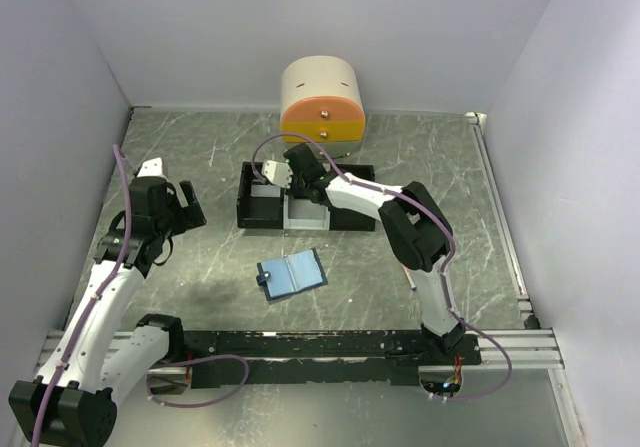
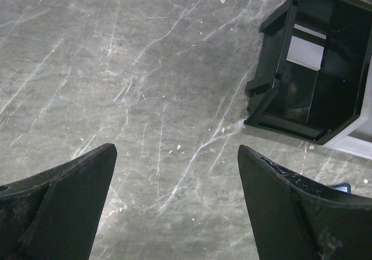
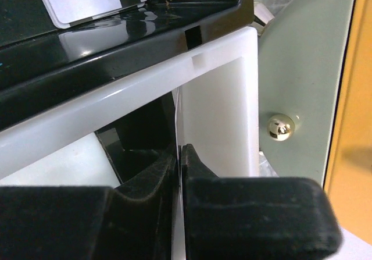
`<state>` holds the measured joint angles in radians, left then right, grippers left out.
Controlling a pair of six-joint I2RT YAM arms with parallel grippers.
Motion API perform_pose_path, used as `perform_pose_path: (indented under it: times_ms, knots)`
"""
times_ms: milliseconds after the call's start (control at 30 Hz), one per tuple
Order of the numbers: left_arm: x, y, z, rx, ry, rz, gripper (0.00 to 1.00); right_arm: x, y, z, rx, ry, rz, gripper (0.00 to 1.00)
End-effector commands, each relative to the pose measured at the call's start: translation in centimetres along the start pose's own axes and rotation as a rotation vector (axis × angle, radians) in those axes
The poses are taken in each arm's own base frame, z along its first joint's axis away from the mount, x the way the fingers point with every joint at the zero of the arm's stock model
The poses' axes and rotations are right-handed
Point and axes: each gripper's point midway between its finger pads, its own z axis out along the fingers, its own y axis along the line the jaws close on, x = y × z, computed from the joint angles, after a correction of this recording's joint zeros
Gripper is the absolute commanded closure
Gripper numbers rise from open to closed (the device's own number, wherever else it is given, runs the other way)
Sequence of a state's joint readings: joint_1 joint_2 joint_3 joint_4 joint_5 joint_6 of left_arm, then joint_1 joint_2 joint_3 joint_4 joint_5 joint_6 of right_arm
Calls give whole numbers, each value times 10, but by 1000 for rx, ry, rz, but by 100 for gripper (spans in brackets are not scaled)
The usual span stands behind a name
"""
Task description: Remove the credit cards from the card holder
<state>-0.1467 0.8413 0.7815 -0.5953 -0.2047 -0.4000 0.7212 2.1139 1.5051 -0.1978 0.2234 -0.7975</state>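
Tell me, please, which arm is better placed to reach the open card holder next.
Probably left: the left tool is open and free, whereas the right tool is shut at the tray.

Tabletop [image 1: 200,157]: grey-green, marbled with white streaks
card holder [image 1: 292,274]: light blue inside, dark edge
tray [image 1: 244,207]: black, one compartment white
cabinet [image 1: 322,97]: cream top, orange and yellow front
cables [image 1: 122,182]: purple

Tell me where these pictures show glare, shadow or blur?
Top view: sharp, evenly lit, soft shadow on the table left of centre. Left wrist view: scratches crisp, the left hand a dark silhouette. Right wrist view: glare on the black rim of the tray; the right hand soft.
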Motion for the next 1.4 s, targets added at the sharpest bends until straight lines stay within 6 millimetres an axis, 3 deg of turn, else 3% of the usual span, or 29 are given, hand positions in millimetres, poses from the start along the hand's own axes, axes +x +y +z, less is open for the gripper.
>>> perform_pose_path:
  times_ms: [0,367,967,1000,1033,1067,1367]
  knots:
    - [1,0,2,8,4,6,3,6,-4,5,21,19,-39,93]
    - [1,-2,2,17,4,9,4,22,9,13,34,54,-8,90]
    - [3,-2,4,17,10,12,5,20,15,5,-20,70,72,77]
    - [3,-2,3,17,9,11,5,19,15,3,-26,62,78,73]
    - [3,-2,3,17,8,11,5,17,16,1,-36,51,90,60]
    - [3,-2,3,19,8,11,5,16,15,-1,-38,43,102,54]
    - [3,-2,4,21,8,10,5,9,7,-6,-32,5,162,50]
